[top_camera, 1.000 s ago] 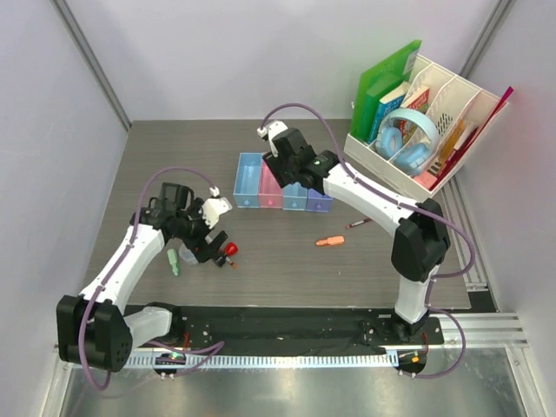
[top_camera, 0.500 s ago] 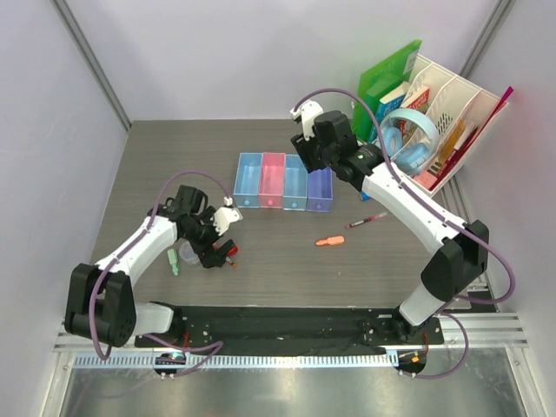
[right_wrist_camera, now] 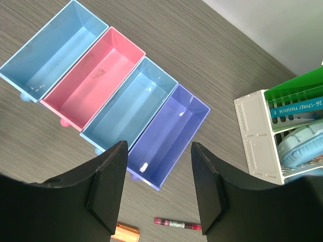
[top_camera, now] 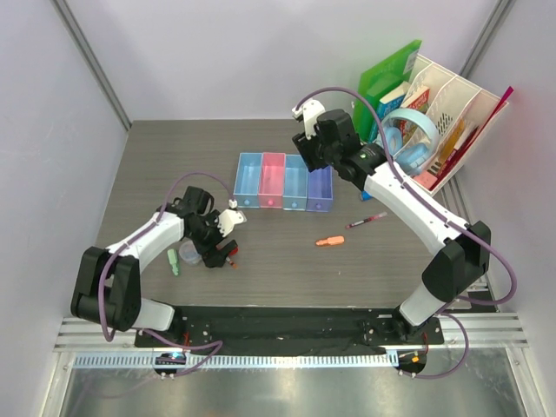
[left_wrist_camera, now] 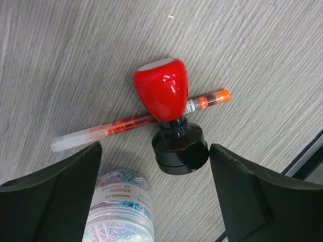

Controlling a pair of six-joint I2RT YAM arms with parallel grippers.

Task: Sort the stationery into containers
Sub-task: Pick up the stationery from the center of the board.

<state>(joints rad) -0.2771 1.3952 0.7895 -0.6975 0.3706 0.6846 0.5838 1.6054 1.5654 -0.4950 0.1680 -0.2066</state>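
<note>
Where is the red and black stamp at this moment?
In the left wrist view, the stamp rests over a red pen, beside a jar of paper clips, under the open left hand. From above, it is front-left of the trays.

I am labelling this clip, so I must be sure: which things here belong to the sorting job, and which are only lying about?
Belong to the job: four trays, red stamp, red pen, paper-clip tub, green piece, orange piece, dark pen.
Just lying about: white organizer, headphones, green folder, books.
</note>
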